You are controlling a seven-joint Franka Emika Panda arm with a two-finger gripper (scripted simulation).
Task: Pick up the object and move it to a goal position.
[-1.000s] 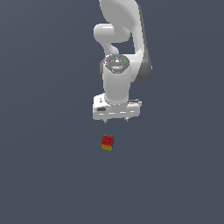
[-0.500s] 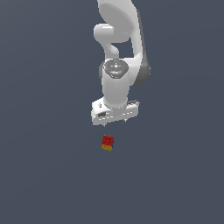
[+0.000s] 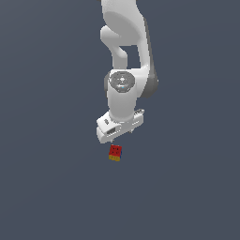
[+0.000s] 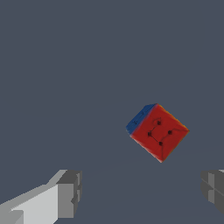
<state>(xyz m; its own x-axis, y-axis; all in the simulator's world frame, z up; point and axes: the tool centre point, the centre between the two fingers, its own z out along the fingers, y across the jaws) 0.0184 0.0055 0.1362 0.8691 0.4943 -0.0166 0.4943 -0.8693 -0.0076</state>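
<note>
Nearing the cube (image 3: 115,153), the pincer (image 3: 121,136) has dropped lower, jaws apart.

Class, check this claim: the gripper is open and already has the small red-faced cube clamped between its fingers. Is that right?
Not quite. The gripper is open, but it holds nothing: the cube lies apart from both fingers, with clear gaps on each side. The wrist view shows this; the exterior view also shows the cube below the gripper, not in it.
</note>
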